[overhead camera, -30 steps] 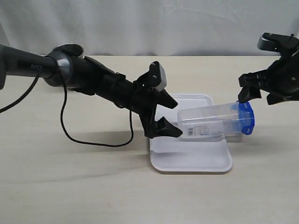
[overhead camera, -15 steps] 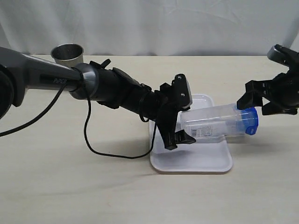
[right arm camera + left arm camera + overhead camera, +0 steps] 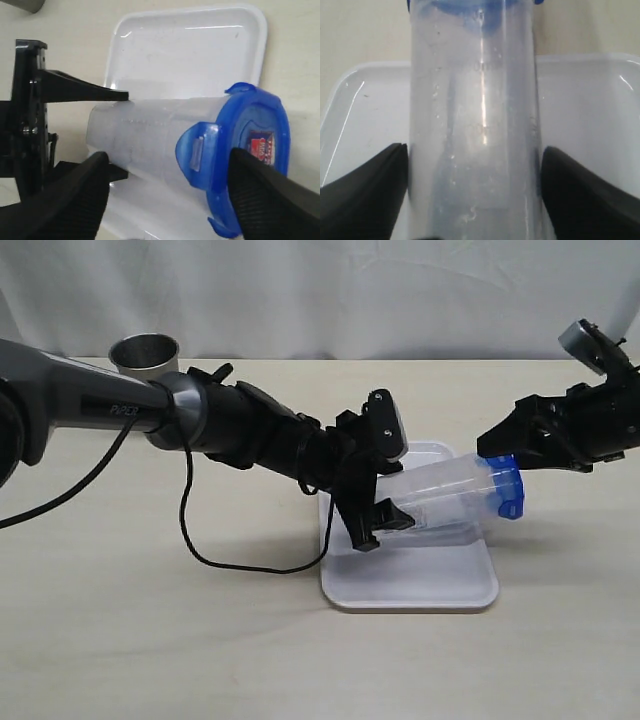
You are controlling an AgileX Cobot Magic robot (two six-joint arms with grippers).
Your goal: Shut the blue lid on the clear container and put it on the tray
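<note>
The blue lid (image 3: 252, 117), sticker (image 3: 260, 145) plain only in right wrist view

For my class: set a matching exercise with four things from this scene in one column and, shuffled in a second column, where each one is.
Things:
1. blue lid
2. clear container
3. tray
4. metal cup

Places:
A. flat on the table, under the container
B. at the back left of the table
C. on the container's raised end
D. tilted over the tray, base inside the left gripper

Pairs: 1-C, 2-D, 3-A, 4-B
</note>
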